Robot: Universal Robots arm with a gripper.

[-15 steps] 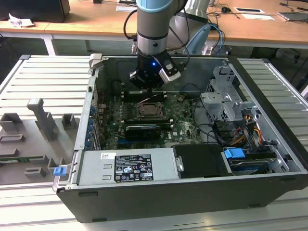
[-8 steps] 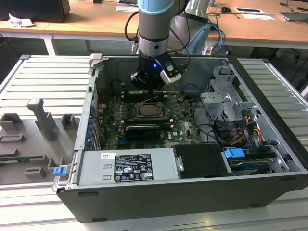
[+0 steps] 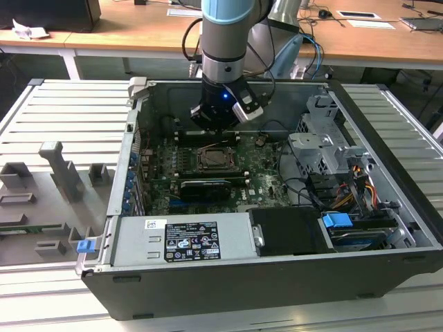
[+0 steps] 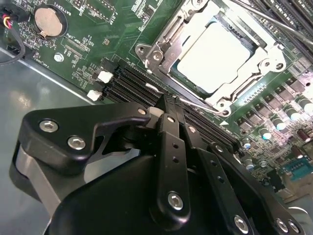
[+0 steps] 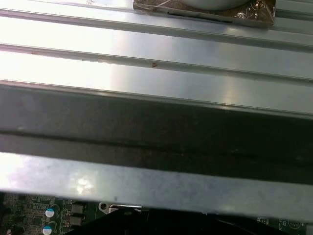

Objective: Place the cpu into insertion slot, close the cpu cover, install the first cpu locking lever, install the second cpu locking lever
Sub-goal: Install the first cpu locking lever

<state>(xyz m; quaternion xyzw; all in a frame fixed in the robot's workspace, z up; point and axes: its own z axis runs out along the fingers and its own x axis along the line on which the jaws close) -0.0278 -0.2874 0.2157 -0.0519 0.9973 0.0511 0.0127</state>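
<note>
In the second wrist view the cpu (image 4: 215,55) lies flat in the insertion slot (image 4: 250,48), its pale metal top showing through the cut-out of the cpu cover (image 4: 159,46), which is folded down over it. A thin locking lever (image 4: 198,102) runs along the near side of the socket, and another lever (image 4: 274,22) runs along the far side. My gripper (image 4: 172,105) is shut, its fingertips right at the near lever's end; I cannot tell whether they touch it. In the exterior view my gripper (image 3: 220,121) hangs inside the open case just behind the socket (image 3: 217,160).
Black memory slots (image 4: 129,81) and a coin battery (image 4: 47,20) lie beside the socket. A long black card (image 3: 204,187), the power supply (image 3: 183,238), a drive cage (image 3: 325,149) and cables (image 3: 339,197) crowd the case. Grey fixtures (image 3: 62,173) stand on the slatted table.
</note>
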